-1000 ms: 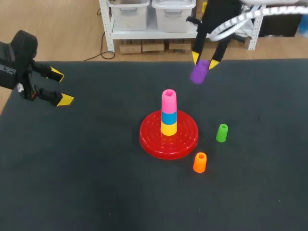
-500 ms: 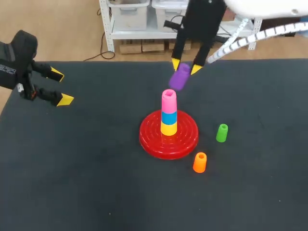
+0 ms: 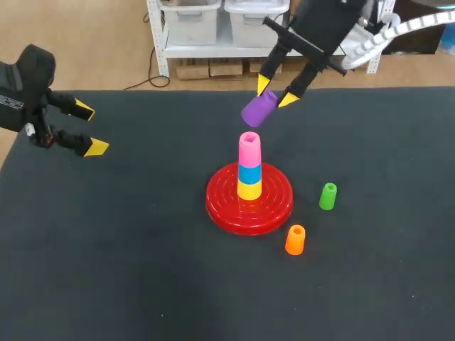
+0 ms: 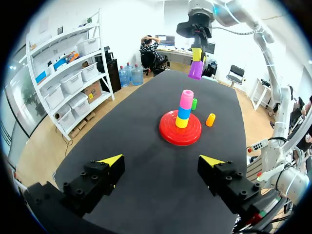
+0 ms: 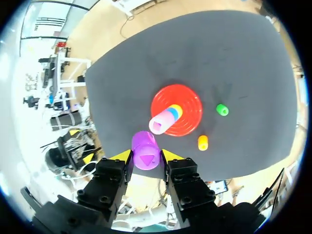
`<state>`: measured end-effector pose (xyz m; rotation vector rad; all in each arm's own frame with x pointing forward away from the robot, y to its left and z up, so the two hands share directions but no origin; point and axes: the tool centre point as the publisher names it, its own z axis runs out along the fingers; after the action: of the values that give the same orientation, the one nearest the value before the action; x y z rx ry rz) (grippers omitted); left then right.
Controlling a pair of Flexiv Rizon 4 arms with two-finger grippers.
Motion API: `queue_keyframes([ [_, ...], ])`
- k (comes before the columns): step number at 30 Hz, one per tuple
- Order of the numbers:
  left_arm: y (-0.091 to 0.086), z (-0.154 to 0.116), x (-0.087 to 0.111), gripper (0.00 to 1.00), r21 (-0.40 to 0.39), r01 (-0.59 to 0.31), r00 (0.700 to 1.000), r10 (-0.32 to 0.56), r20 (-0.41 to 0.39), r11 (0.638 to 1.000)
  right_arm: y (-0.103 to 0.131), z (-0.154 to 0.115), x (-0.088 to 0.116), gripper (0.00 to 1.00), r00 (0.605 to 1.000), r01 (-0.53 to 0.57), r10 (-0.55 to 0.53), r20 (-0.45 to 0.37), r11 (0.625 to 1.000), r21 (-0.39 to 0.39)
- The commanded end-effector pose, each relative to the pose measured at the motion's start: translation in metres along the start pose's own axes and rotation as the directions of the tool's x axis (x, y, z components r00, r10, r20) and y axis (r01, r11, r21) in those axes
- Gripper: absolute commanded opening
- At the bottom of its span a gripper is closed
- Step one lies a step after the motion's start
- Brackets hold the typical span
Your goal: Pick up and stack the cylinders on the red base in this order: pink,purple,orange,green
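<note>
Held part: purple hollow plastic cylinder [image 3: 258, 109], tilted, in the air above the stack top and slightly off to one side, not touching it.
Right gripper [image 3: 276, 93]: yellow tips clamped on two opposite sides of the purple cylinder's wall.
Left gripper [image 3: 90, 128]: fingers spread with nothing between them, near the left edge of the black table [image 3: 128, 249], well apart from the stack.
Stack: round red ribbed plastic base [image 3: 220, 209] carries a yellow cylinder [image 3: 249, 190], a blue cylinder [image 3: 249, 173] and a pink cylinder [image 3: 249, 150] on top.
Waiting parts: orange cylinder [image 3: 295, 240] and green cylinder [image 3: 328, 196], both on the table just beside the base.
Handling (judged): light, rigid, smooth moulded plastic. The hollow wall should take moderate clamping, but the smooth surface may slip or swivel between the pads.
Grip point (judged): across the outer wall, leaving the lower end free to seat on the pink cylinder.
Alignment (judged): bring the purple cylinder upright and centre it over the pink top before lowering it.
</note>
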<state>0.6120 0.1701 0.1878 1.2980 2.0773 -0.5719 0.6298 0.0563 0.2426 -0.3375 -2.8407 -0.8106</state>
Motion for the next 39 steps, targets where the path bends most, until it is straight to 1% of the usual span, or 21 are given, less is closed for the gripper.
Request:
queue_keyframes([
  [1,0.001,0.001,0.001,1.0,0.001,-0.001,1.0,0.001,0.002,1.0,-0.012,-0.001,0.003,0.0,1.0,0.003,-0.002,0.005,0.993,-0.114],
  [6,0.001,0.001,0.001,1.0,0.001,-0.001,1.0,0.001,0.002,1.0,-0.012,-0.001,0.003,0.0,1.0,0.003,-0.002,0.005,0.993,-0.114],
  [8,0.001,0.001,0.001,1.0,0.001,-0.001,1.0,0.001,0.002,1.0,-0.012,-0.002,-0.002,0.0,1.0,0.0,0.0,0.003,0.995,-0.101],
  [9,0.001,0.001,0.001,1.0,0.001,-0.001,1.0,0.001,0.002,1.0,-0.01,-0.003,-0.004,0.0,1.0,0.006,-0.006,0.009,0.997,-0.073],
  [11,0.001,0.001,0.001,1.0,0.001,-0.001,1.0,0.001,0.002,1.0,-0.004,-0.001,-0.007,0.0,0.999,0.034,-0.034,0.01,0.999,0.018],
  [13,0.001,0.001,0.001,1.0,0.001,-0.001,1.0,0.001,0.002,1.0,0.002,0.003,-0.008,0.0,0.997,0.063,-0.069,0.033,0.982,0.178],
  [14,0.001,0.001,0.001,1.0,0.001,-0.001,1.0,0.001,0.002,1.0,0.004,0.005,-0.009,0.0,0.998,0.055,-0.059,0.012,0.976,0.212],
  [15,0.001,0.001,0.001,1.0,0.001,-0.001,1.0,0.001,0.002,1.0,0.005,0.008,-0.01,0.0,0.998,0.057,-0.064,0.016,0.958,0.283],
  [16,0.001,0.001,0.001,1.0,0.001,-0.001,1.0,0.001,0.002,1.0,0.006,0.009,-0.01,0.0,0.997,0.06,-0.069,0.021,0.954,0.292],
  [17,0.001,0.001,0.001,1.0,0.001,-0.001,1.0,0.001,0.002,1.0,0.007,0.009,-0.009,0.0,0.998,0.06,-0.065,0.009,0.956,0.286],
  [18,0.001,0.001,0.001,1.0,0.001,-0.001,1.0,0.001,0.002,1.0,0.007,0.01,-0.009,0.0,0.998,0.06,-0.064,0.001,0.941,0.333],
  [21,0.001,0.001,0.001,1.0,0.001,-0.001,1.0,0.001,0.002,1.0,0.008,0.015,-0.005,0.0,0.997,0.078,-0.083,-0.004,0.918,0.389],
  [23,0.001,0.001,0.001,1.0,0.001,-0.001,1.0,0.001,0.002,1.0,0.008,0.015,-0.003,0.0,0.996,0.086,-0.093,-0.001,0.916,0.392],
  [24,0.001,0.001,0.001,1.0,0.001,-0.001,1.0,0.001,0.002,1.0,0.007,0.015,-0.003,0.0,0.996,0.077,-0.09,0.011,0.905,0.419],
  [26,0.001,0.001,0.001,1.0,0.001,-0.001,1.0,0.001,0.002,1.0,0.006,0.016,-0.003,0.0,0.996,0.074,-0.085,0.007,0.901,0.427],
  [28,0.001,0.001,0.001,1.0,0.001,-0.001,1.0,0.001,0.002,1.0,0.006,0.016,-0.002,0.0,0.996,0.073,-0.086,0.009,0.89,0.451],
  [37,0.001,0.001,0.001,1.0,0.001,-0.001,1.0,0.001,0.002,1.0,0.006,0.02,0.0,0.0,0.996,0.066,-0.088,0.022,0.875,0.48],
  [39,0.001,0.001,0.001,1.0,0.001,-0.001,1.0,0.001,0.002,1.0,0.003,0.024,0.001,0.0,0.994,0.073,-0.101,0.031,0.864,0.498],
])
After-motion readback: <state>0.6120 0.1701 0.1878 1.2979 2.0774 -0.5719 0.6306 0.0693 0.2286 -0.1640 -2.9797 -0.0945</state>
